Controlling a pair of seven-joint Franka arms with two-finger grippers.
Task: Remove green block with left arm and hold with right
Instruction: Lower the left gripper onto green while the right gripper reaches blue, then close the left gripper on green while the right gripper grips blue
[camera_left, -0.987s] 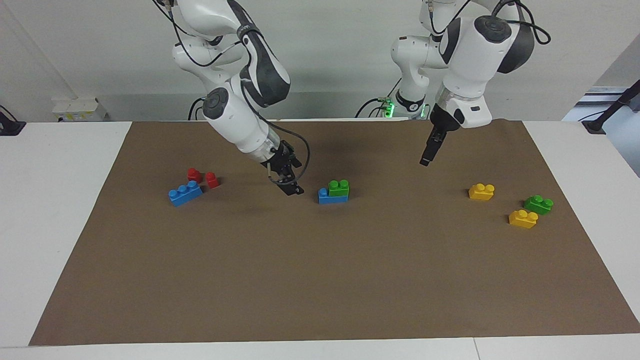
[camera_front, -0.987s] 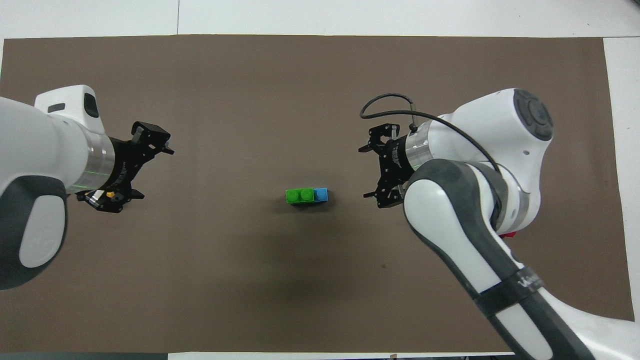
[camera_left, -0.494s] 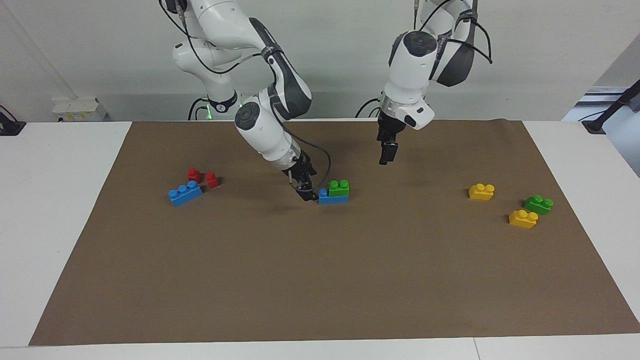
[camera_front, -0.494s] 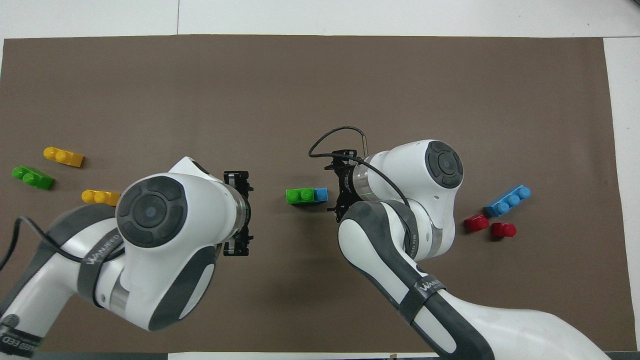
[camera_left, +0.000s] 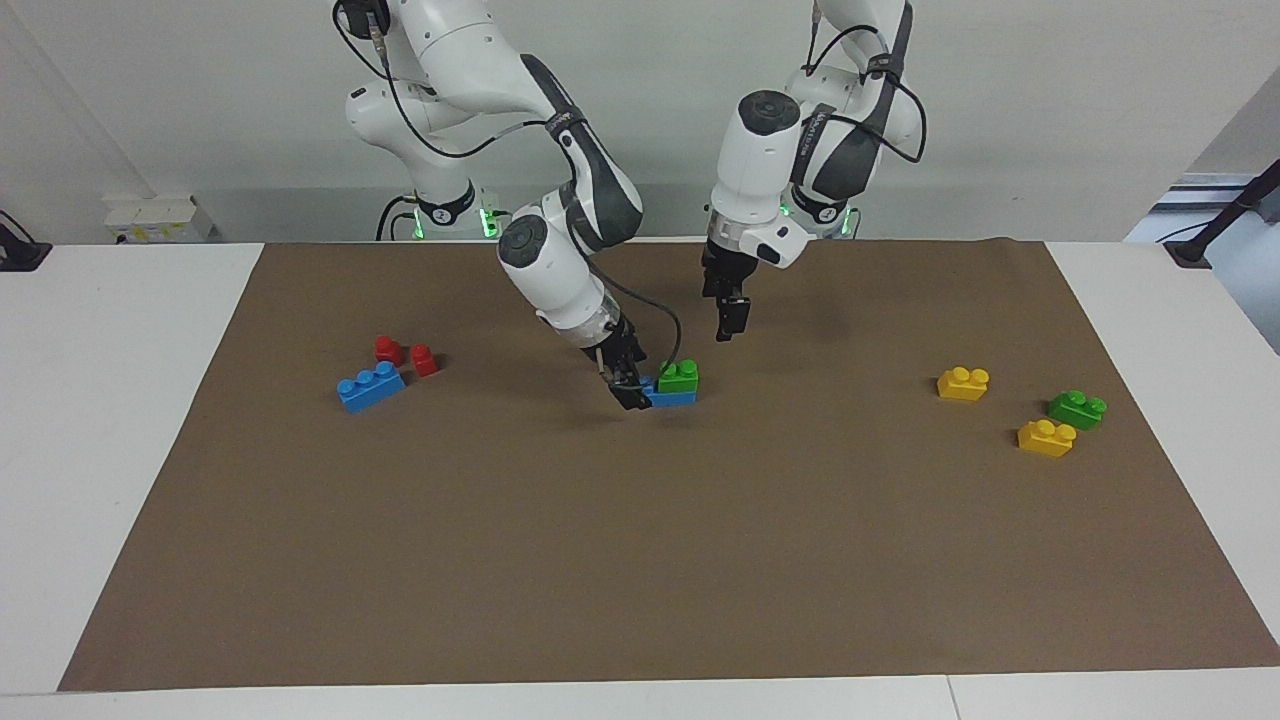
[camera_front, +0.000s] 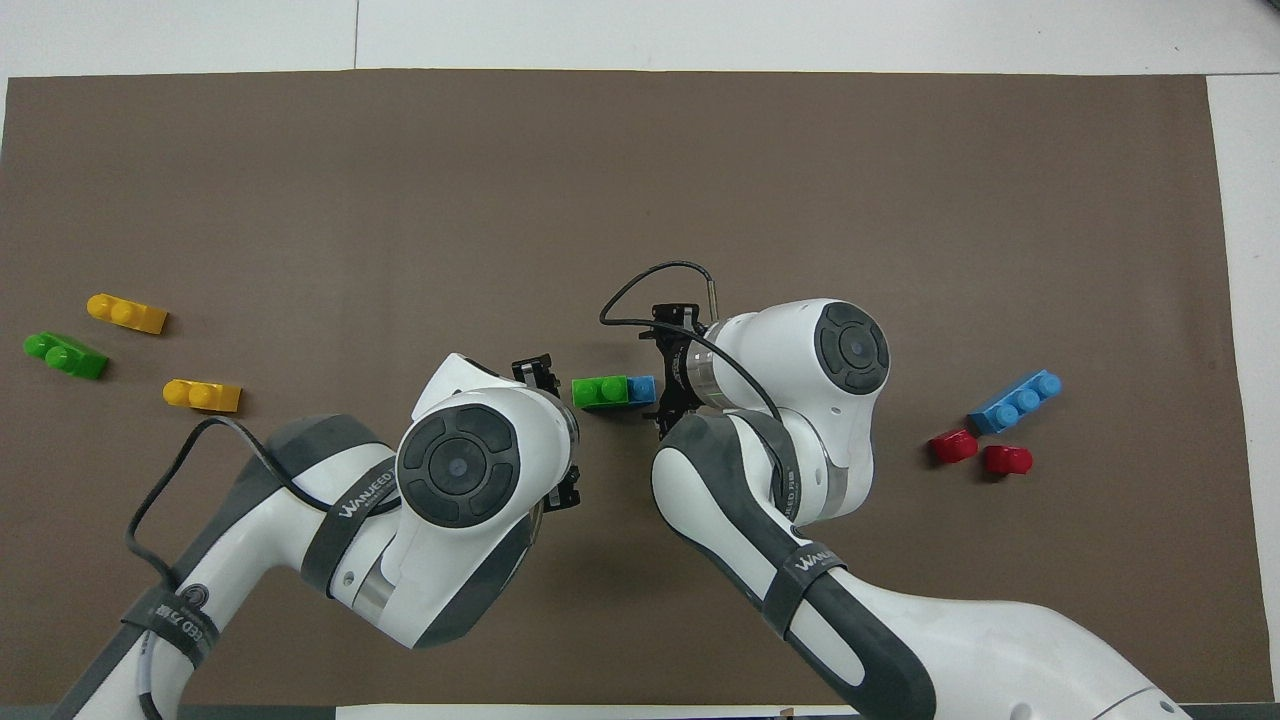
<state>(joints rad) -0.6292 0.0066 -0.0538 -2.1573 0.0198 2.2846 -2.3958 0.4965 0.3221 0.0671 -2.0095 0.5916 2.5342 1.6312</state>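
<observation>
The facing view takes in the whole counter (camera_left: 130, 400) with its brown mat (camera_left: 660, 540), on which the bricks are spread toward both ends so that the stacked pair stands alone at the middle, within reach of both arms. The right gripper (camera_left: 632, 392) is set low at the bare end of the blue block (camera_left: 672, 397), its fingers spread and not yet closed on anything; it is judged to be placed there so the base can be pinned. The left gripper (camera_left: 728, 322) hangs in the air, fingers apart, over the mat just toward the robots from the stack, presumably to come down on the green block (camera_left: 679, 376), which sits pressed onto the blue block's studs.

Height is given only by the facing view: the left gripper is seen well clear of the stack there. In the overhead view the left gripper (camera_front: 548, 440) is largely hidden under its own wrist, and the right gripper (camera_front: 664, 385) appears just beside the blue block (camera_front: 641, 389), with the green block (camera_front: 600, 392) seen to cover all but that end.
</observation>
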